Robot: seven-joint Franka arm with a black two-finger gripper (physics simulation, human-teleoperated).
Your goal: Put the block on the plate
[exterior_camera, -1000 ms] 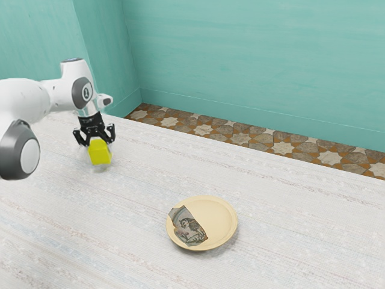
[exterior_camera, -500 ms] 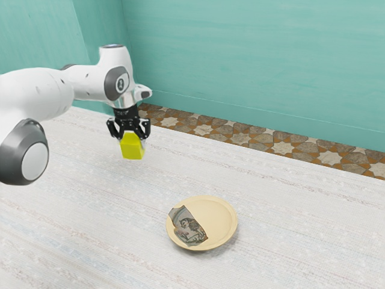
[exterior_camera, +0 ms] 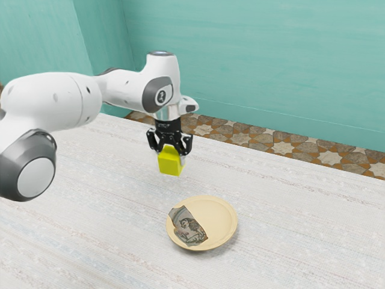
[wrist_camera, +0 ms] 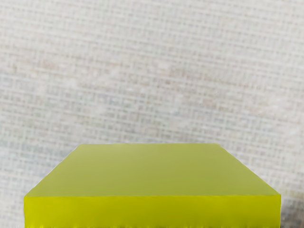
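Note, in the exterior view just left of centre, the pincer (exterior_camera: pixel 172 150) clamped on the yellow block (exterior_camera: pixel 170 164), held above the pale counter (exterior_camera: pixel 295 235). Find, lower in the frame near its middle line, the cream plate (exterior_camera: pixel 218 218), resting on the counter apart from the block, with a ragged-edged picture (exterior_camera: pixel 189 227) across its left part. Compare the block in the wrist view

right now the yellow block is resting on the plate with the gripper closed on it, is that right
Not quite: the yellow block isn't resting on the plate. The exterior view shows it held in the air, off the plate toward that view's upper left. The gripper is indeed closed on it.
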